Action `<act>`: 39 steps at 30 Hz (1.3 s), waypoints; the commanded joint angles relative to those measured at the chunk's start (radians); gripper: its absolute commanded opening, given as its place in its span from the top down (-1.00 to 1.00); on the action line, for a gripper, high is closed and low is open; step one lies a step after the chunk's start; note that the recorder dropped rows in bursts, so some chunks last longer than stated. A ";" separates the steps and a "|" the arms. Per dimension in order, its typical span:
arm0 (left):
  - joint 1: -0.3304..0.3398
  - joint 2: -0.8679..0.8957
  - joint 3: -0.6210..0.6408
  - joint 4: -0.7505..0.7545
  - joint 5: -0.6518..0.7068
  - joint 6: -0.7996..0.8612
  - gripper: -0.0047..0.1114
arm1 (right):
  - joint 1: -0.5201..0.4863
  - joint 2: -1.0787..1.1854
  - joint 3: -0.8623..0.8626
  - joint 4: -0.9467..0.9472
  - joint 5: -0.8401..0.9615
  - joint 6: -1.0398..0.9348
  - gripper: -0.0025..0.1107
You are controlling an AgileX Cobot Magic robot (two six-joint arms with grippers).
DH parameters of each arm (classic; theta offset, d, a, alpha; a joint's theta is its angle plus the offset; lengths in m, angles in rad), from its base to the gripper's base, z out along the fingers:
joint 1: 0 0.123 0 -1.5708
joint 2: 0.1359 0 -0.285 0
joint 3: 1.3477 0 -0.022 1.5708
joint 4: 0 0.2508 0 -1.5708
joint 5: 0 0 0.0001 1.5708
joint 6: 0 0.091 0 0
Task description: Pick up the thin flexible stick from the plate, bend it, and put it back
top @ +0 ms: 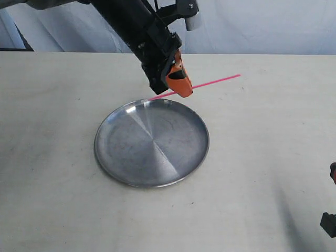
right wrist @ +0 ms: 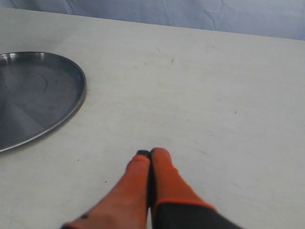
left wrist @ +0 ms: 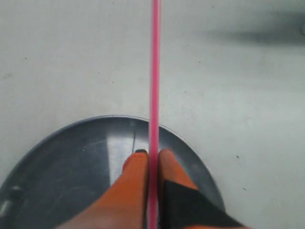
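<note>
The thin pink flexible stick (top: 215,81) hangs straight in the air above the far rim of the silver plate (top: 121,157), one end pointing right over the table. My left gripper (top: 184,92) is shut on the stick near its middle. In the left wrist view the stick (left wrist: 154,71) runs between the orange fingers (left wrist: 136,174), with the plate (left wrist: 71,152) below. My right gripper (right wrist: 150,154) is shut with nothing in it, hovering over bare table to the right of the plate (right wrist: 28,95). In the exterior view only a dark piece of the right arm (top: 331,220) shows at the right edge.
The pale tabletop (top: 262,157) stretches all round the plate. A light cloth backdrop (top: 262,26) hangs behind the table's far edge.
</note>
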 commanded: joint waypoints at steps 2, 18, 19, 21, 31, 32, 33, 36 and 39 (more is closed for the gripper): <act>-0.002 -0.094 0.160 -0.102 0.009 0.004 0.92 | -0.004 -0.006 0.002 -0.004 -0.013 0.000 0.96; -0.002 -0.225 0.420 -0.385 -0.064 0.116 0.92 | -0.004 -0.006 0.002 0.385 -0.681 0.671 0.96; -0.002 -0.225 0.420 -0.404 -0.064 0.116 0.92 | -0.004 0.004 -0.024 0.231 -0.637 0.804 0.96; -0.002 -0.225 0.420 -0.436 -0.062 0.116 0.92 | -0.004 0.061 -0.141 -0.084 -0.559 1.083 0.96; -0.002 -0.231 0.420 -0.509 -0.184 -0.067 0.92 | 0.004 0.734 -0.560 -1.348 -0.806 2.053 -0.04; -0.002 -0.240 0.420 -0.514 -0.201 -0.089 0.92 | 0.004 0.769 -0.560 -1.348 -0.794 2.050 -0.05; -0.002 -0.242 0.420 -0.514 -0.212 -0.095 0.92 | 0.004 0.784 -0.560 -1.348 -0.787 2.050 -0.05; -0.002 -0.252 0.420 -0.514 -0.238 -0.112 0.92 | 0.004 0.810 -0.560 -1.312 -0.785 2.021 -0.05; -0.002 -0.253 0.420 -0.521 -0.218 -0.112 0.92 | 0.004 0.815 -0.560 -1.235 -0.785 1.963 -0.05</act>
